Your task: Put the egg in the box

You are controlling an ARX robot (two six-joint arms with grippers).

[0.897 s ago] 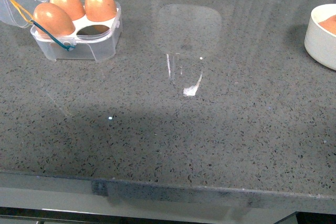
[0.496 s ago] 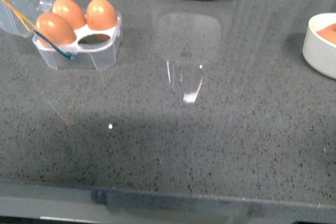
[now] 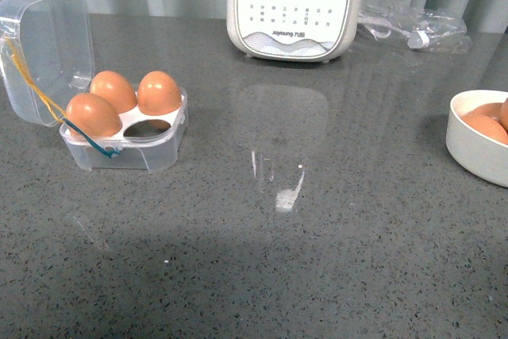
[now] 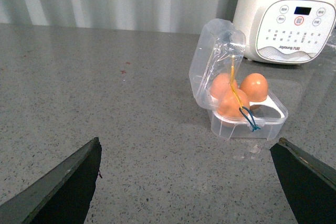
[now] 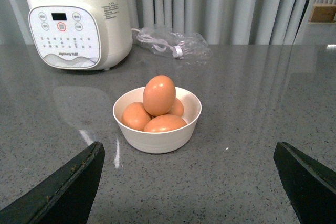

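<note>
The clear box (image 3: pixel 151 156) stands at the left of the counter with its domed lid (image 3: pixel 44 45) swung open. It holds three brown eggs (image 3: pixel 159 93) and one hollow (image 3: pixel 149 126) is empty. It also shows in the left wrist view (image 4: pixel 249 124). More brown eggs, one (image 5: pixel 159 95) on top, lie in a round white bowl (image 5: pixel 157 137), which sits at the right edge of the front view (image 3: pixel 468 148). My left gripper (image 4: pixel 189 182) is open and empty, short of the box. My right gripper (image 5: pixel 189 182) is open and empty, short of the bowl. Neither arm shows in the front view.
A white cooker (image 3: pixel 294 5) stands at the back middle of the grey speckled counter (image 3: pixel 317 260). A clear plastic bag with a cord (image 3: pixel 413 25) lies to its right. Curtains hang behind.
The front view has tilted upward: the box, bowl and cooker have slid down in the picture, and the counter's front edge has left the view. Nothing on the counter has moved.
</note>
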